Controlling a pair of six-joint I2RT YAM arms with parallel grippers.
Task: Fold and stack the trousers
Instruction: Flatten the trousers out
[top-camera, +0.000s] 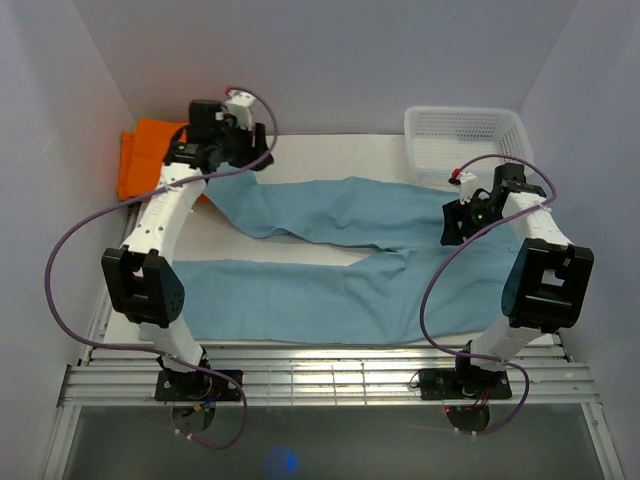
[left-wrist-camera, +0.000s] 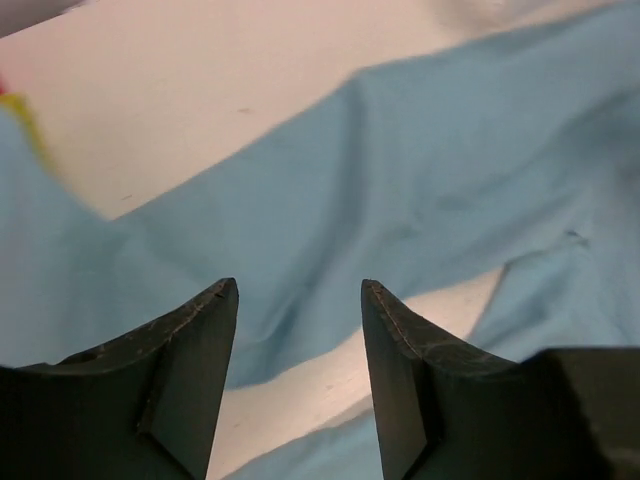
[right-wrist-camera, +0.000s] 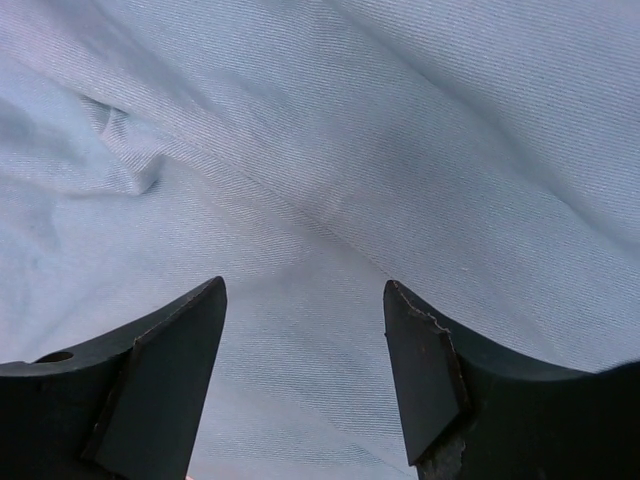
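Note:
The sky-blue trousers (top-camera: 340, 255) lie spread flat on the white table, waist at the right, two long legs reaching left with a strip of table between them. My left gripper (top-camera: 240, 150) is open and empty above the end of the far leg; the wrist view shows that cloth (left-wrist-camera: 400, 180) below its open jaws (left-wrist-camera: 300, 290). My right gripper (top-camera: 458, 222) is open and empty just above the waist area; its wrist view is filled with the blue cloth (right-wrist-camera: 330, 170) between the open fingers (right-wrist-camera: 305, 290).
A bright orange folded garment (top-camera: 150, 150) lies at the back left corner, beside the left gripper. A white mesh basket (top-camera: 465, 140) stands at the back right. White walls close in three sides. A slatted metal rail (top-camera: 330, 370) runs along the near edge.

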